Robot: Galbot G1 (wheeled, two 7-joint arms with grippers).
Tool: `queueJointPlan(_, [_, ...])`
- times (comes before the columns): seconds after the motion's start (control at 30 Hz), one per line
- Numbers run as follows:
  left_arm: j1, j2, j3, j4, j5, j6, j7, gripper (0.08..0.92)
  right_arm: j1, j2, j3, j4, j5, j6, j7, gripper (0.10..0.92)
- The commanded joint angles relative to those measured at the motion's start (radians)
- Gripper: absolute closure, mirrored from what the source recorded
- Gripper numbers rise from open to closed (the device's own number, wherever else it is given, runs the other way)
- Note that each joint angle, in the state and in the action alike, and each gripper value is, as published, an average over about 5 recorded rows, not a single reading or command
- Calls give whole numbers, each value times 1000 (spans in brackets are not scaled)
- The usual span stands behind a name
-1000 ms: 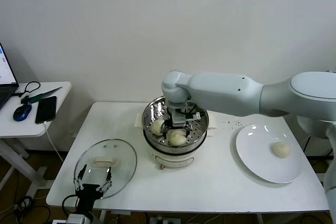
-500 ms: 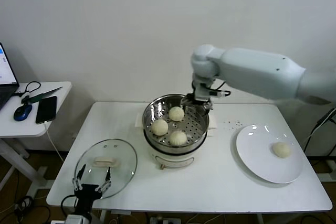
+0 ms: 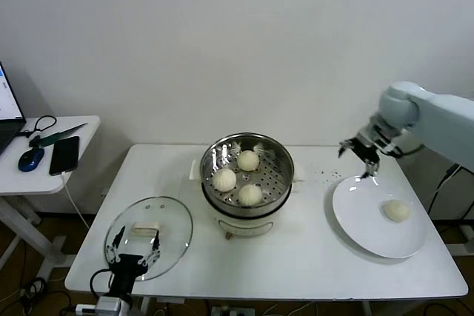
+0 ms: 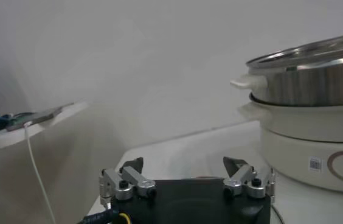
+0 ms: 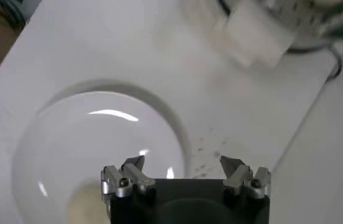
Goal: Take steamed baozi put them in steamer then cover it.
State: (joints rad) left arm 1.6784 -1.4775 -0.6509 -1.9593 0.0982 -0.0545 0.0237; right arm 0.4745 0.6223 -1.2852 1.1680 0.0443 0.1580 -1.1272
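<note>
White table (image 3: 311, 257): steamer (image 3: 247, 183) base label (image 4: 315, 163) unreadable.

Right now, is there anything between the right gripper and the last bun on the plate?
Nothing visible. The right gripper, open, hangs over the plate's far edge; the bun lies alone there.

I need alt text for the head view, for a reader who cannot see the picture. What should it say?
A steel steamer on a white table holds three baozi, while a fourth lies on a white plate to the right. The right gripper hangs open above the plate's far edge. The glass cover lies flat at front left, with the open left gripper at its near edge.
</note>
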Motion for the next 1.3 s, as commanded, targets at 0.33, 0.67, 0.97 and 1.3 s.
queueJointPlan(0.33, [18, -7, -6, -7, 24, 8, -1, 177, -546, -35, 569, -329, -262, -49, -29, 203])
queueJointPlan(0.67, [17, -16, -1, -8, 39, 14, -3, 177, -550, 52, 639, -462, -335, -13, -26, 203])
queueJointPlan(0.97, [7, -18, 13, -10, 30, 31, -3, 177, -548, 122, 694, -558, -398, 23, -21, 203])
queueJointPlan(1.3, [3, -20, 14, -6, 35, 33, -3, 177, -528, 174, 692, -607, -398, 26, -28, 203])
